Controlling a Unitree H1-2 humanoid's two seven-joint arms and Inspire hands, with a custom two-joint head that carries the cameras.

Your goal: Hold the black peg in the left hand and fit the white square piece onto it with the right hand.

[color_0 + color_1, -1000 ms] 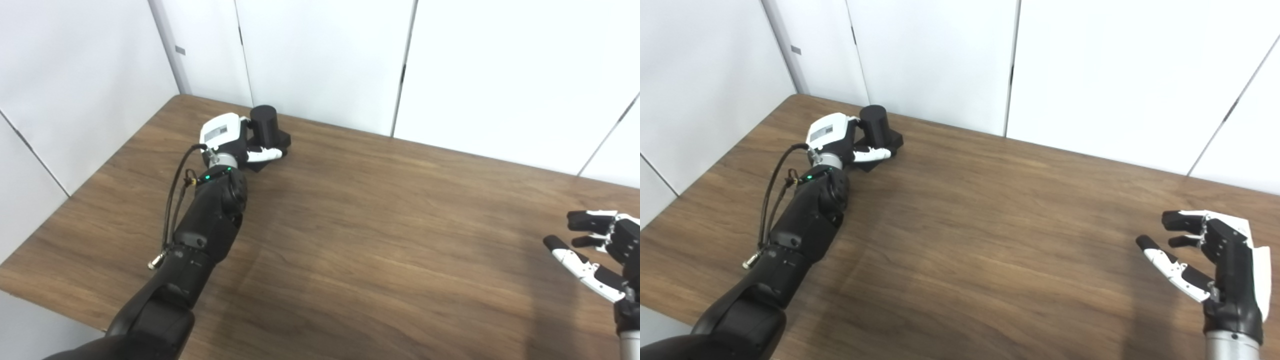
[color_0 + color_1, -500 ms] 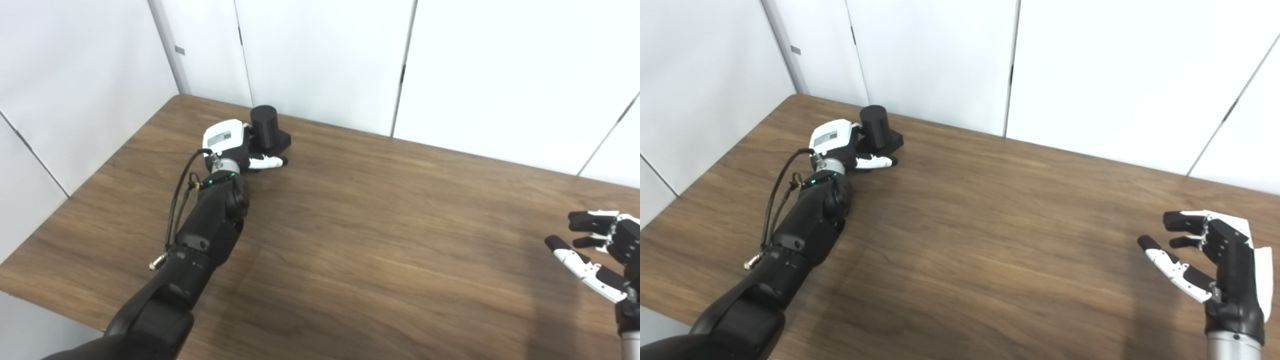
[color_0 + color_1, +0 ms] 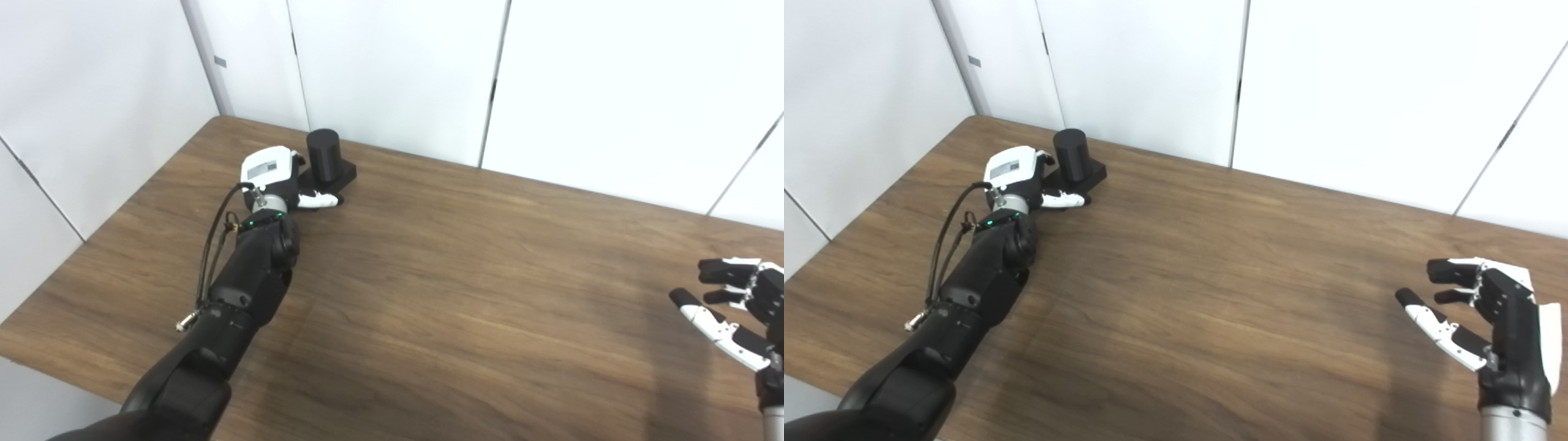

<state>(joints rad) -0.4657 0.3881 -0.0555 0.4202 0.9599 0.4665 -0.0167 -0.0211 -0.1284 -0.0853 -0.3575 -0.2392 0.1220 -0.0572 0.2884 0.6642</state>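
Note:
The black peg point(image 3: 323, 154), a short cylinder on a square black base, stands upright at the table's far left. My left hand point(image 3: 269, 174) is just left of it, white back facing up. Its thumb point(image 3: 318, 199) stretches along the front of the base and does not wrap the cylinder. The other fingers are mostly hidden behind the hand. My right hand point(image 3: 1488, 324) hovers open at the right edge, fingers curled apart and holding nothing. No white square piece appears in either view.
The brown wooden table point(image 3: 459, 275) has white wall panels along its far and left sides. The peg stands close to the far edge. The left forearm point(image 3: 245, 288) and its cable lie across the near left part.
The left hand has drawn back left from the peg's cylinder, its thumb now low along the base. The peg has barely moved. The right hand is unchanged.

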